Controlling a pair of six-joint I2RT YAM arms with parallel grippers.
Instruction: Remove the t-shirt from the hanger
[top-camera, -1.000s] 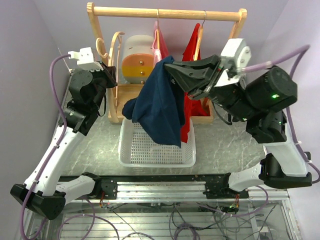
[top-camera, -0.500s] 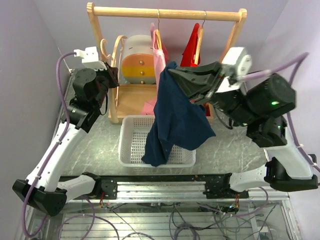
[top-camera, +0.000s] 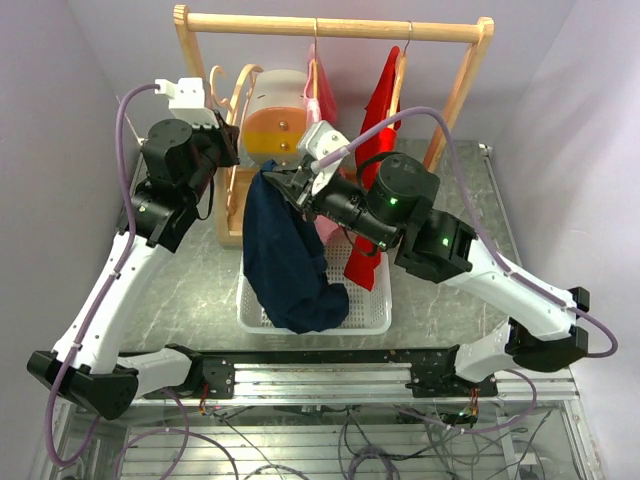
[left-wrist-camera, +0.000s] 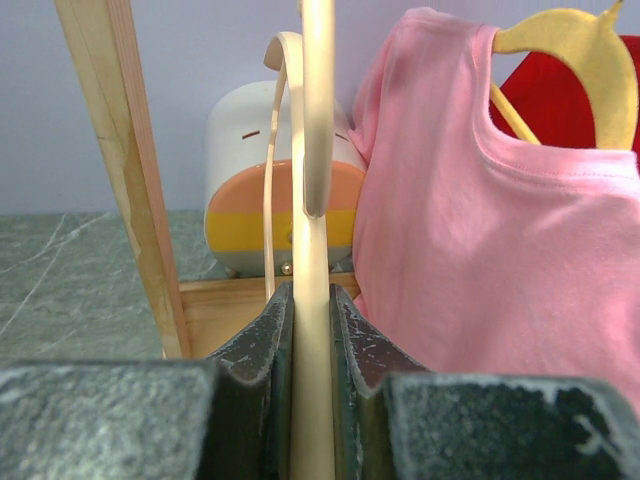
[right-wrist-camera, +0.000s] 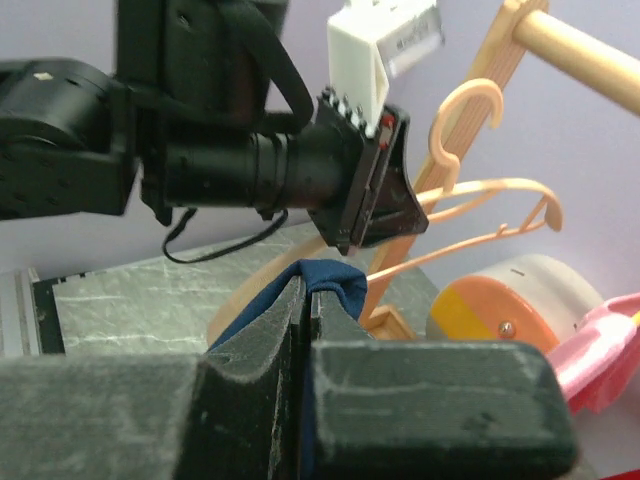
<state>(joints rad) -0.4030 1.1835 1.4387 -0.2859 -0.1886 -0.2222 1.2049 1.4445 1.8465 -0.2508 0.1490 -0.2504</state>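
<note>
The navy t-shirt (top-camera: 285, 255) is off the hanger and hangs from my right gripper (top-camera: 283, 182), which is shut on a fold of its cloth (right-wrist-camera: 335, 275). Its lower end is bunched in the white basket (top-camera: 370, 320). My left gripper (top-camera: 225, 145) is shut on the bare wooden hanger (top-camera: 238, 85) at the rack's left end. In the left wrist view the hanger (left-wrist-camera: 318, 120) stands upright between the closed jaws. The two grippers are close together, the left gripper (right-wrist-camera: 370, 190) just beyond the right one.
The wooden rack's rail (top-camera: 330, 27) carries a pink shirt (top-camera: 322, 95) and a red shirt (top-camera: 380, 110) on hangers. A white, orange and yellow toy drawer (top-camera: 275, 125) stands behind the rack's base. Lilac walls close in on both sides.
My right arm has swung left and down with the navy t-shirt, from the middle of the rack to over the basket's left part. The shirt's end dropped into the basket. The left gripper shifted slightly.
</note>
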